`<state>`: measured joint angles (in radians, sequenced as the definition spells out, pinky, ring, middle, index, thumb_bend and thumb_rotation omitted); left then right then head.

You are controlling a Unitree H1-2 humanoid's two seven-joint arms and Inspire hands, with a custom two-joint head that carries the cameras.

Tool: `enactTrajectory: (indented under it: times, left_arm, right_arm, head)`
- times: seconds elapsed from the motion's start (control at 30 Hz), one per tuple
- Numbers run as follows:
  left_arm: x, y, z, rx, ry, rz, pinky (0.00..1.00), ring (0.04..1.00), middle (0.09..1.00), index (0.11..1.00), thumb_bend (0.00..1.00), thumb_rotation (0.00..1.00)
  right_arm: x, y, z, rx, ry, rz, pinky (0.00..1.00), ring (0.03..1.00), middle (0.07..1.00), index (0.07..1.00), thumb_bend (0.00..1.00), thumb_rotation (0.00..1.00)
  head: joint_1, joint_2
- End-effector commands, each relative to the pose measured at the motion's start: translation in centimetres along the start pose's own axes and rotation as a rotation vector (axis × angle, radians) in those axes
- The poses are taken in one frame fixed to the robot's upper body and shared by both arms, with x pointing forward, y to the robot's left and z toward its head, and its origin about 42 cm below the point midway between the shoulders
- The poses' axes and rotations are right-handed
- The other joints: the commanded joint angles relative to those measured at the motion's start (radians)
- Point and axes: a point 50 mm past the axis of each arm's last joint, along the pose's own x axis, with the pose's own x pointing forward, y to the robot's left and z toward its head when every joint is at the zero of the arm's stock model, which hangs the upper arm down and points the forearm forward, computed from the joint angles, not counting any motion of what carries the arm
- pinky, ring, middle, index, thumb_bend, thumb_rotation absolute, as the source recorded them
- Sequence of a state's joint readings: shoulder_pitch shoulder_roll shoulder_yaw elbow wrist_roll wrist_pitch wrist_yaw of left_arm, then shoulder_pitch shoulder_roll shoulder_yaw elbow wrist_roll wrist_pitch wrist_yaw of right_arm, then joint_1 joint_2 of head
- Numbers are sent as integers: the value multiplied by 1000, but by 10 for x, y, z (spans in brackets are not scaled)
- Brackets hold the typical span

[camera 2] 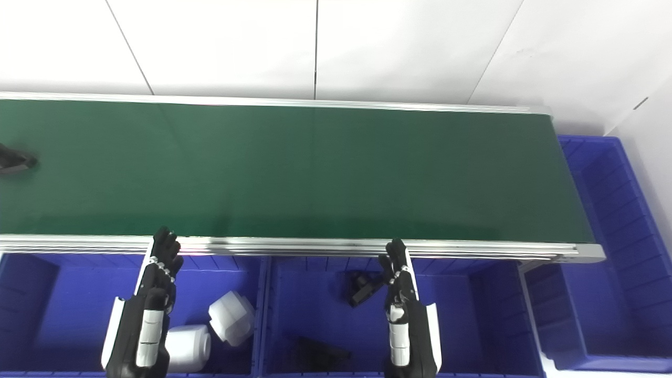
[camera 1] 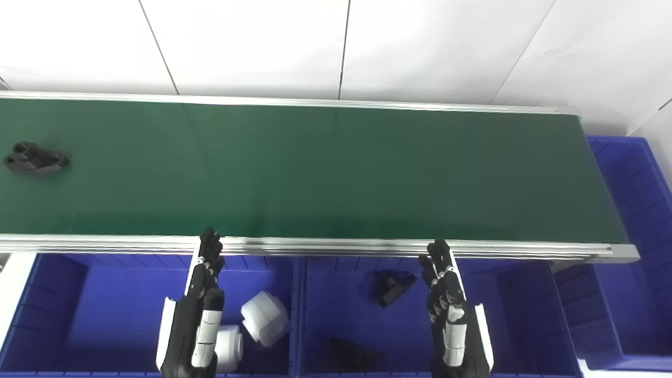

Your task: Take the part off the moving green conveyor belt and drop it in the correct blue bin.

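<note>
**A:** What is shown in the left eye view?

**B:** A black part (camera 1: 35, 158) is seen lying flat at the far left of the green conveyor belt (camera 1: 325, 168), well apart from both hands. The left hand (camera 1: 202, 294) and the right hand (camera 1: 446, 299) are held over the near blue bins, fingers extended and apart, nothing gripped. Its long axis is judged to run roughly along the belt, with the narrower end pointing right and the bulkier lobes to the left.

**A:** What could go wrong from here?

**B:** The pick could be mistimed, since the part is carried by the belt; a late closure would likely clip only the trailing end, and the part could be knocked askew. A wrong bin could also be chosen: white parts (camera 1: 265, 317) are held in the left bin (camera 1: 63, 310), black parts (camera 1: 391, 286) in the middle bin (camera 1: 525, 310).

**A:** And in the right eye view?

**B:** Only the part's narrow tip (camera 2: 13, 161) is seen at the picture's left edge, so its shape cannot be judged there. Both hands are again shown empty and spread. A third bin (camera 2: 609, 220) is seen beyond the belt's right end, into which a missed part would probably be carried.
</note>
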<state>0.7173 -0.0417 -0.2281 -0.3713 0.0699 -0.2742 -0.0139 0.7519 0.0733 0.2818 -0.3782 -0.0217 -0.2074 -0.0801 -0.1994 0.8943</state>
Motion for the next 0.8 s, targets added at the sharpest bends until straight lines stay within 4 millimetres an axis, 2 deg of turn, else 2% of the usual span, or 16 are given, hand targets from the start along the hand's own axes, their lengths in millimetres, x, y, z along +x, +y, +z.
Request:
enactTrajectory:
  times: [0.0,0.77]
  left_arm:
    - [-1,-1,8,5,-56,-1,1000,1000,1000,1000,683,945]
    - [-1,-1,7,11,-63,7,1000,1000,1000,1000,700,938]
  right_arm:
    - [0,3,7,16,-49,2,1000,960,974,984,862,964]
    - [-1,4,6,16,-48,4,1000,964,976,981,877,955]
  head:
    - [0,0]
    - [-2,-3]
